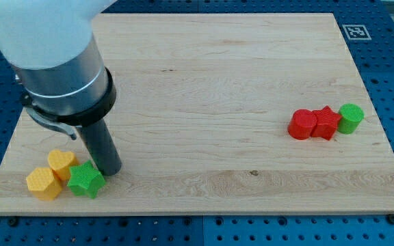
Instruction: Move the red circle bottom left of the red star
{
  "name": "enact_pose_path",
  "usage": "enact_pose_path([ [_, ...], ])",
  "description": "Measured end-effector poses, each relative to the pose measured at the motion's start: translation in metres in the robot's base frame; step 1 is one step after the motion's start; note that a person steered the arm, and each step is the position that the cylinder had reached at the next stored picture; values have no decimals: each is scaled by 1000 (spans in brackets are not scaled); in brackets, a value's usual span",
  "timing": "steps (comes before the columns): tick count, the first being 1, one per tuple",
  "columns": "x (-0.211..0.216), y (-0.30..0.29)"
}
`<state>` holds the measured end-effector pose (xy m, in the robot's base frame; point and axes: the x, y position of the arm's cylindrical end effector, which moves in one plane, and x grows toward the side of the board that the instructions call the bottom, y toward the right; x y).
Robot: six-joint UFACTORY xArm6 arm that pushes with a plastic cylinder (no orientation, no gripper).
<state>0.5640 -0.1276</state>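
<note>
The red circle (301,125) stands at the view's right, touching the left side of the red star (326,123). A green circle (351,118) touches the star's right side. My tip (110,169) is far off at the view's lower left, just above and right of a green star (86,180), close to it or touching it. The rod rises from the tip into the large grey and white arm body.
A yellow heart (61,164) and a yellow hexagon (43,183) sit left of the green star near the board's lower left corner. The wooden board (204,75) lies on a blue pegboard. A marker tag (356,31) is at the upper right.
</note>
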Motion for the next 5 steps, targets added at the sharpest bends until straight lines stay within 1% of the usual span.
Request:
enact_pose_path([
  [1,0,28],
  [2,0,44],
  [4,0,46],
  [5,0,57],
])
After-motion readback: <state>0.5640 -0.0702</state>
